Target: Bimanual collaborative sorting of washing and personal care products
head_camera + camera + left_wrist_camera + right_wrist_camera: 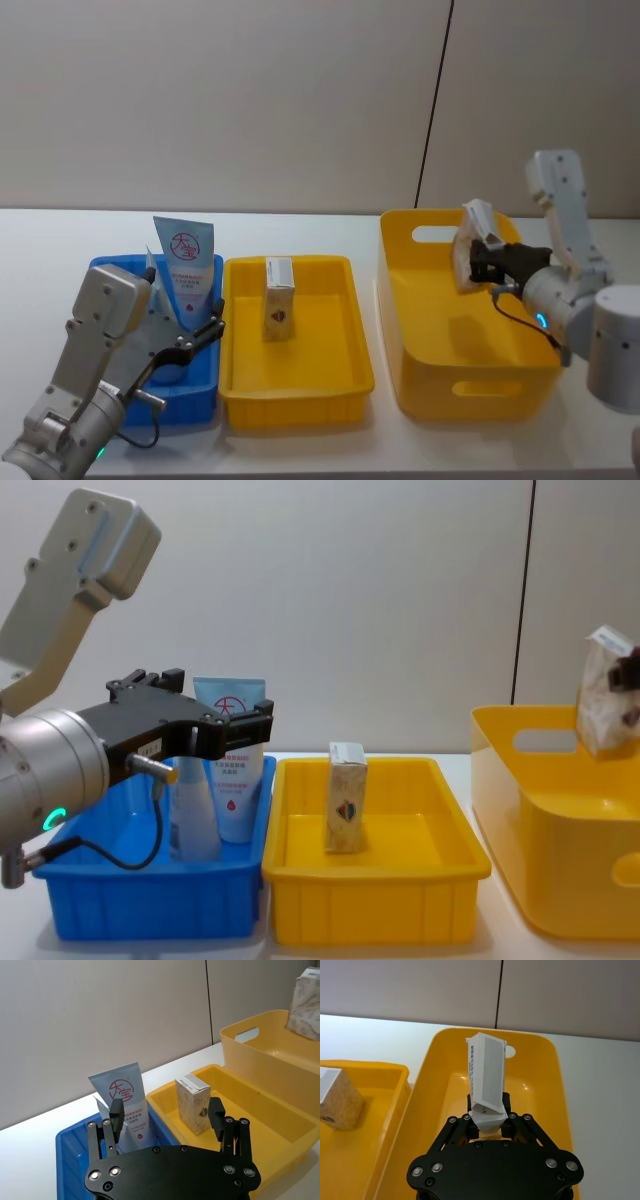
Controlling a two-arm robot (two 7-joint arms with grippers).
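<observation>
Above the blue tray [190, 415]: the left hand [166, 1110] hovers with its fingers wide apart and nothing between them.
Tube [185, 270]: it stands upright in the blue tray, just beyond the left hand's fingertips and close to one finger; I cannot tell if they touch.
Standing box [278, 298]: upright in the shallow yellow tray [300, 405], ahead of the left hand's other finger and apart from it, between the two hands.
Right hand [489, 1110]: its fingers are clamped on the lower end of the held box [487, 1075].
Held box: it reaches out past the right hand's fingertips, tilted, in the air over the deep yellow bin [470, 395].
Surface [60, 250]: white, it carries both trays and the bin below both hands.
</observation>
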